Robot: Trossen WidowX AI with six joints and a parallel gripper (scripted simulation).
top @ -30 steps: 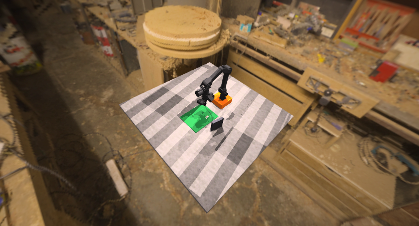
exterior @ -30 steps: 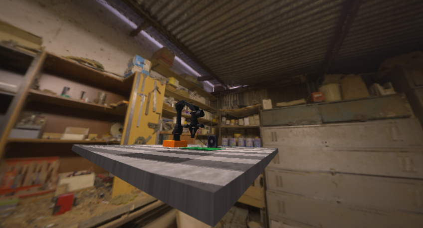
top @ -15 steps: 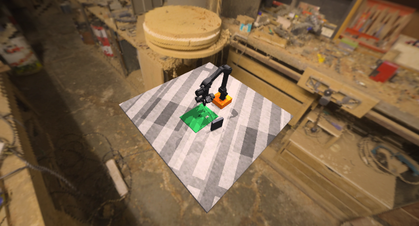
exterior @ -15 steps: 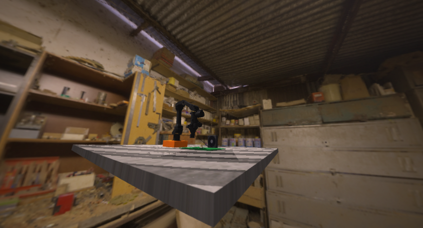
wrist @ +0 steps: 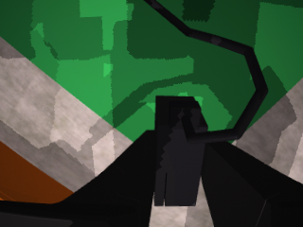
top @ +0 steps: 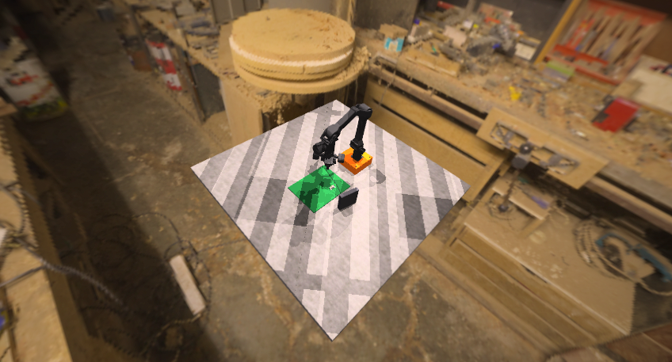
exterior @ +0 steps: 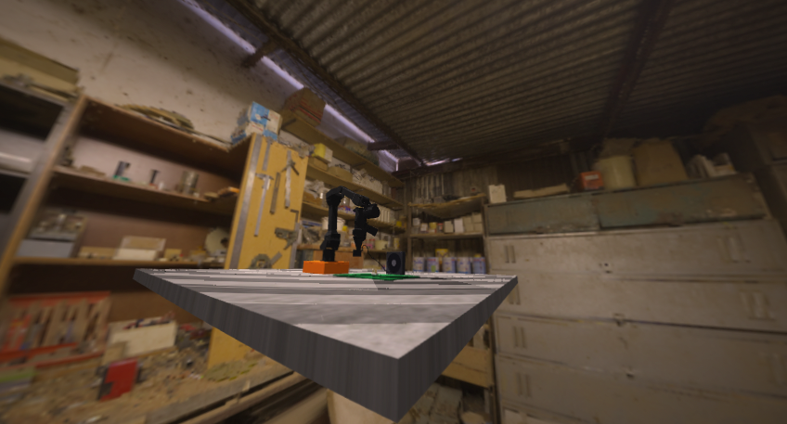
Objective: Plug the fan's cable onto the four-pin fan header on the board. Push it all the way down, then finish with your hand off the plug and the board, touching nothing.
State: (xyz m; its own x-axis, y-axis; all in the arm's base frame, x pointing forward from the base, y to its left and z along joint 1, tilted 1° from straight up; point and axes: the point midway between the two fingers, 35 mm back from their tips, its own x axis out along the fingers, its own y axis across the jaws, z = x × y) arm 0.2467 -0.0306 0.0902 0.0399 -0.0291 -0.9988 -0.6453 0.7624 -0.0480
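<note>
While the gripper (top: 328,165) (exterior: 357,252) (wrist: 177,140) is clamping the plug (wrist: 177,156) above the green board (top: 313,196) (exterior: 380,276) (wrist: 90,76), its cable (wrist: 258,71) is bending loosely, probably light and limp; gripping the plug's rigid sides, never the wires, is looking wisest, likely needing only modest squeeze.

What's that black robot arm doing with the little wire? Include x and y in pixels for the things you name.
The arm has the plug (wrist: 180,161) of the fan's cable (wrist: 256,71) between its fingers. It is holding the plug up above the green board (top: 308,196) (exterior: 380,276), so it isn't plugged in. The fan (top: 348,199) (exterior: 395,263) stands beside the board.
</note>
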